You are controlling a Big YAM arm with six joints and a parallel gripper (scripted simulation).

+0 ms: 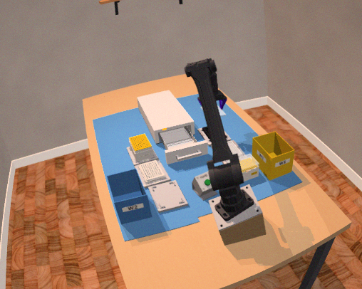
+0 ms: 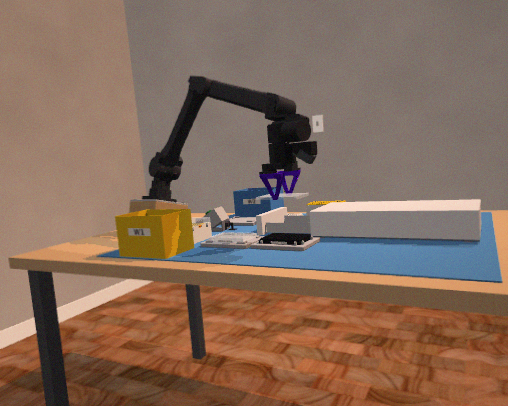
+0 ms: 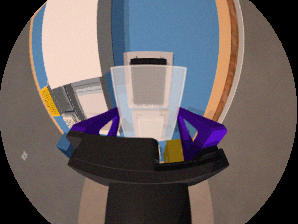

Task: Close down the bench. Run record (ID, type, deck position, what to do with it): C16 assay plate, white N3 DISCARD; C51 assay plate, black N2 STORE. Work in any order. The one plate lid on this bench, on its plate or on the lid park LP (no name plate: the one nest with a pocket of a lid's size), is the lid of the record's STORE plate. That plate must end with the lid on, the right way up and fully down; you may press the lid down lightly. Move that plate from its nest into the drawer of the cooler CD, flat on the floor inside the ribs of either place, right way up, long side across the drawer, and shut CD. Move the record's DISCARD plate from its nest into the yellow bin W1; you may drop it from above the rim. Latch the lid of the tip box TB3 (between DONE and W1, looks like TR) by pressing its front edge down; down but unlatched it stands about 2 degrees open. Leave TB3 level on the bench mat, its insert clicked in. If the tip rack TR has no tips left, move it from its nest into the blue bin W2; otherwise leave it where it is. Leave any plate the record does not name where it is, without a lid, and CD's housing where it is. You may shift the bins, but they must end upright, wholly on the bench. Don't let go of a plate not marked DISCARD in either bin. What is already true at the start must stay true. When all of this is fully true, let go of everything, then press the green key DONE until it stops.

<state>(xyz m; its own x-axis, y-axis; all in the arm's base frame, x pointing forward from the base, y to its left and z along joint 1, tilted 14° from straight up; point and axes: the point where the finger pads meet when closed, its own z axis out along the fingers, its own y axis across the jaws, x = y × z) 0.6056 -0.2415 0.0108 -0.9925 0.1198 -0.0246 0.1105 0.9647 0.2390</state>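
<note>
— Gripper (image 2: pixel 281 183) state?
— Clamped across a clear plate lid (image 3: pixel 148 90), held flat, well above the blue mat (image 2: pixel 409 252), toward the far edge of the counter, beside the cooler CD (image 1: pixel 162 109).

— Handling?
— Probably light, thin, stiff plastic; likely slick and easily tilted. Best taken across the long sides near the middle, as now, with modest squeeze.

— Destination?
— Black assay plate (image 2: pixel 285 239) in its nest below, close to the open drawer (image 1: pixel 187 151). Needs level, square lowering.
</note>
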